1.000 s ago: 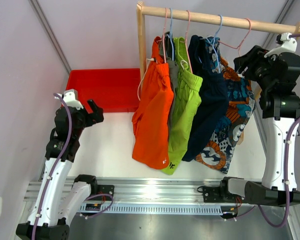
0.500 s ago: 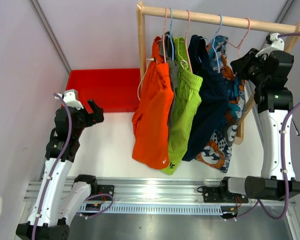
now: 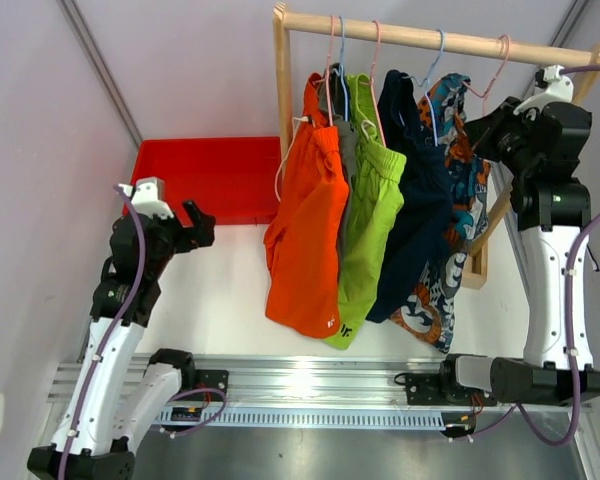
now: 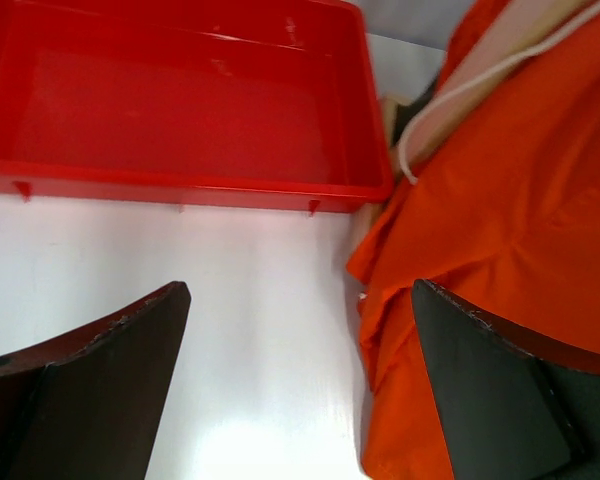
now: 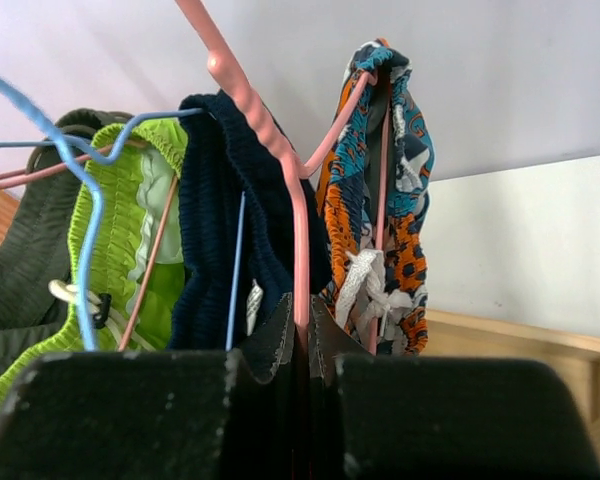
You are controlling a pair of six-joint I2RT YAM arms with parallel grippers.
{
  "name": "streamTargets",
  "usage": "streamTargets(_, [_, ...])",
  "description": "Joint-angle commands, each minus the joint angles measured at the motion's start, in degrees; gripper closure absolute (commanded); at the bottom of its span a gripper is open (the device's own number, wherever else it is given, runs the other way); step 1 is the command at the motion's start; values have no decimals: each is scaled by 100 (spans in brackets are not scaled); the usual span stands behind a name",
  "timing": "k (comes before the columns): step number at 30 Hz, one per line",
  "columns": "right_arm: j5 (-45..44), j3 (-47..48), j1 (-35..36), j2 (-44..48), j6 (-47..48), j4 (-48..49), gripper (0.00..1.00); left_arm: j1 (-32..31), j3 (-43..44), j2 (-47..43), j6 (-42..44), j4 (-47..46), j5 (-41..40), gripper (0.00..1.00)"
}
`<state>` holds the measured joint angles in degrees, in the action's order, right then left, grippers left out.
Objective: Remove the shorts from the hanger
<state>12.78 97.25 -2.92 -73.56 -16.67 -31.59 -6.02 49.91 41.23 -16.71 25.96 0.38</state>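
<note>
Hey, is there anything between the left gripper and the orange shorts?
Nothing visible. The left gripper has its jaws open over the table, and the orange shorts hang just to its right with nothing between.

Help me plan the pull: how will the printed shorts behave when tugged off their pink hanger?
Probably floppy: the printed shorts drape in soft folds over the pink hanger, which the right gripper pinches. Likely light, since a thin wire carries them. They may snag, as the knotted drawstring hangs beside the wire.
</note>
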Motion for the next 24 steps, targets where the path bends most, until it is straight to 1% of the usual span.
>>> streamTargets(1, [-468,514,54,640,172,206,100,-494,281,77,264,-337,209,1])
streamTargets(2, [-721,540,72,711,199,180,100,-1053,526,156,326,-302,34,1])
streamTargets(3, [-837,549,107,772,208,128,100,-1372,842,261,474,-267,-429,1])
streamTargets(4, [-951,558,116,886,242,110,100,-2054,1236,393,528,-118,-669,1])
streamTargets(5, [-1161,584,125,939,243,75,100,-2383,1432,690,589,-21,-897,1])
streamTargets(6, [-1242,602,125,975,243,-47,100,-2647,2086,850,599,75,-1065,1])
streamTargets(7, [-1303,628,125,1027,251,-127,100,-2902,2302,1017,599,207,-1171,1])
streamTargets(8, [-1582,698,133,1106,260,-215,100,-3427,2513,1323,599,382,-1259,1])
streamTargets(9, [-1663,716,134,1168,260,-381,100,-3710,3002,1448,599,436,-1373,1])
streamTargets(10, [-1751,734,134,1238,278,-435,100,-4296,3155,1562,616,480,-1522,1])
streamTargets(12, [-1979,594,142,1501,322,-471,100,-4871,3514,1930,669,533,-1724,1])
streamTargets(13, [-2102,506,212,1607,348,-444,100,-5343,3760,2072,678,559,-1839,1])
streamTargets(15, [-2305,251,274,1827,427,-383,100,-5689,4113,2579,722,595,-1770,1])
streamTargets(16, [-2454,198,274,1880,445,-409,100,-6021,4358,2765,748,595,-1735,1])
streamTargets(17, [-2499,180,274,1889,428,-479,100,-6207,4595,2959,783,595,-1639,1])
streamTargets(18, [-2543,197,274,1854,332,-679,100,-6383,4702,3152,879,534,-1612,1])
streamTargets(19, [-2604,215,274,1845,261,-768,100,-6568,4808,3546,897,472,-1603,1])
streamTargets(20, [-2622,198,274,1837,173,-865,100,-6892,5061,3750,906,394,-1559,1])
streamTargets(21, [-2640,172,274,1863,7,-1014,100,-7025,5133,3917,941,297,-1437,1])
streamTargets(22, [-2657,163,274,1863,-99,-1094,100,-7305,5230,4249,950,52,-1488,1])
streamTargets(23, [-2649,154,274,1863,-196,-1173,100,-7412,5318,4418,915,-54,-1506,1])
streamTargets(24, [-2640,145,274,1871,-327,-1304,100,-7474,5379,4594,872,-134,-1341,1])
